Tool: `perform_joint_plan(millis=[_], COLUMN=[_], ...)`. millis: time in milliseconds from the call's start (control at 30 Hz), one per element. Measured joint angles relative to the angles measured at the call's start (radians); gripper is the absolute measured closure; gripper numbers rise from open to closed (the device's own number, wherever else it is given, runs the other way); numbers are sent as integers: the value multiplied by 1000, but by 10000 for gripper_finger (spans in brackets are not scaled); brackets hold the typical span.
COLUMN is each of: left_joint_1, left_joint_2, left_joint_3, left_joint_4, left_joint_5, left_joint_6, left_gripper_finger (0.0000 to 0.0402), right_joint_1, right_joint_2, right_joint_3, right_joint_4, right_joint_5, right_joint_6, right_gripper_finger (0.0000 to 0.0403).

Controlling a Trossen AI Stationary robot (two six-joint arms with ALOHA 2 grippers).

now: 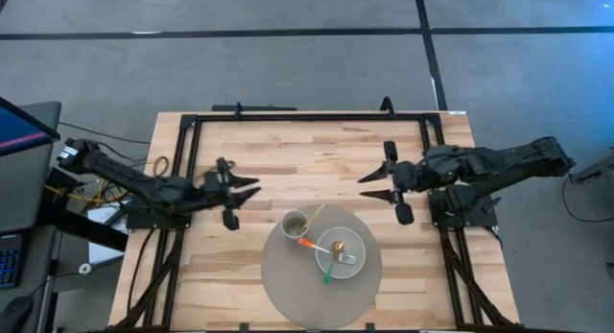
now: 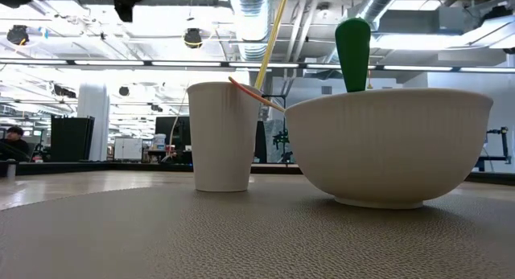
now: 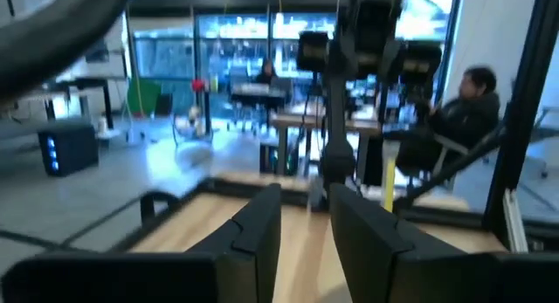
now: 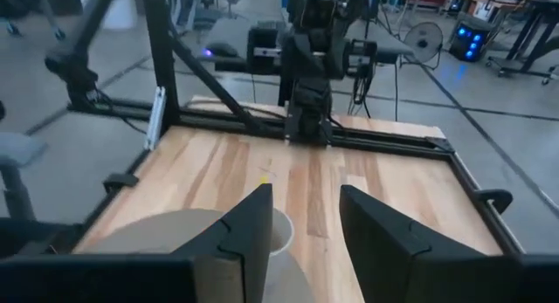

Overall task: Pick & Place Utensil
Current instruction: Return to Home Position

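A white bowl (image 1: 342,253) stands on a round grey mat (image 1: 288,285). A green-handled spoon (image 1: 329,270) lies in the bowl, its handle (image 2: 352,44) sticking up over the rim. An orange-handled utensil (image 1: 309,245) leans on the bowl's rim toward a white cup (image 1: 295,224). A thin yellow stick (image 2: 272,38) stands in the cup (image 2: 224,137). My left gripper (image 1: 251,189) hovers open left of the cup. My right gripper (image 1: 369,184) hovers open beyond the bowl, right of centre. Both touch nothing.
The spoon's small golden head (image 1: 338,248) sits in the bowl. A black frame (image 1: 307,117) runs along the table's far edge and sides. Bare wood (image 1: 307,165) lies between the two grippers. A seated person (image 3: 463,111) shows in the room behind.
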Motion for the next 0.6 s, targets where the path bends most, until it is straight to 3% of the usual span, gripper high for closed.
perform_joint_plan(millis=[233,433,600], left_joint_1=[-26,-28,-27], left_joint_2=[-260,-436,-474], left_joint_3=[0,0,-61], left_joint_4=[-275,-506,-480], left_joint_5=[-42,-17,82], left_joint_6=[7,-79,-79], left_gripper_finger=[300,300,300], right_joint_1=[22,25,-4], right_joint_2=[-87,-226,-406], right_joint_3=[-14,-147,-257], right_joint_4=[-78,-18,-5], right_joint_5=[-3,-3,-3], right_joint_6=[16,-19,-5], right_gripper_finger=[274,275,273])
